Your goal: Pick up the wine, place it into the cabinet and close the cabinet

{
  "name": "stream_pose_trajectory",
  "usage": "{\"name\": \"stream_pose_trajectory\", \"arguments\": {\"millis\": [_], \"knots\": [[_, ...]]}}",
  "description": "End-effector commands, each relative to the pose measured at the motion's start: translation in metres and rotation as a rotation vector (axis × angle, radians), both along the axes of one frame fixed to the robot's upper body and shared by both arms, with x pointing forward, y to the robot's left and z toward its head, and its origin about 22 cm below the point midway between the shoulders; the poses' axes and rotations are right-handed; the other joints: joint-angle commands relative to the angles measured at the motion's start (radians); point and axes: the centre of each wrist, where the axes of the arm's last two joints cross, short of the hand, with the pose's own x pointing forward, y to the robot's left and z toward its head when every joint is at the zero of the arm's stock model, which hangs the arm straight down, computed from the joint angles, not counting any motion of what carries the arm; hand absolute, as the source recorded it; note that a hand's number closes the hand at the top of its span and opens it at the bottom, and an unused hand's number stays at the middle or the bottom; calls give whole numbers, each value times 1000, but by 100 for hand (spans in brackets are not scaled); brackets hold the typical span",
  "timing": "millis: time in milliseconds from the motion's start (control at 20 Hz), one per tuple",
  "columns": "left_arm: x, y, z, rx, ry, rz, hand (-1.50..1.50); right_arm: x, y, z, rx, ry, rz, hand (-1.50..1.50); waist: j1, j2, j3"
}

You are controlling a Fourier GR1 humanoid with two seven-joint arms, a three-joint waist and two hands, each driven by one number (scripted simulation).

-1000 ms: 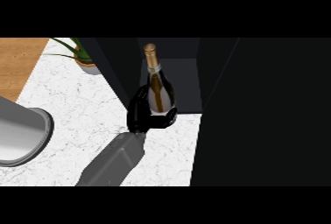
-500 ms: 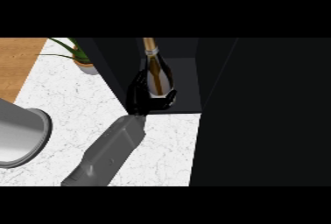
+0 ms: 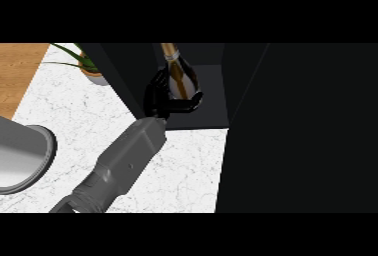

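The wine bottle [image 3: 179, 79] is dark with a gold neck and a pale label. It stands upright inside the open dark cabinet [image 3: 212, 102], over the shelf's front part. My left hand [image 3: 158, 95] is shut on the bottle's lower body, fingers at its left and wrapping round the near side. The grey forearm [image 3: 122, 160] runs in from the lower left across the white counter. Whether the bottle's base rests on the shelf is hidden by the hand. My right hand shows nowhere.
A large dark panel [image 3: 310, 130], apparently the cabinet's open door, fills the right side. A potted green plant [image 3: 85, 65] stands left of the cabinet. A grey round vessel [image 3: 22, 160] sits at the left edge on the white marble counter [image 3: 74, 115].
My left hand has carried the bottle away from me, from over the counter's edge deeper into the cabinet. The forearm now stretches further forward.
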Motion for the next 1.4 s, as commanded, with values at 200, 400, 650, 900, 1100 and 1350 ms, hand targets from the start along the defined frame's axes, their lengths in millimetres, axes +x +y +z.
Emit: {"name": "stream_pose_trajectory", "arguments": {"millis": [200, 400, 650, 900, 1100, 1350], "knots": [[27, -11, 41, -13, 15, -3, 150, 13, -8, 4, -8, -31, 17, -150, -24, 2, 2], [18, -4, 23, -18, -10, 12, 150, 21, 0, -4, 6, -13, 33, -150, -46, 10, 1], [14, -1, 15, -42, 20, 46, 150, 13, 7, -4, -9, -11, 73, -150, -61, 8, 1], [11, -10, 19, -11, 15, 9, 150, 33, 12, -7, 0, -33, 66, -150, -64, 11, 1], [3, -8, 6, -11, 14, -2, 150, 19, 15, -6, 23, -23, 85, -150, -84, 13, 1], [2, -18, 13, -29, 28, 20, 150, 23, 20, -4, 18, -29, 102, -150, -104, 17, 1]]}}
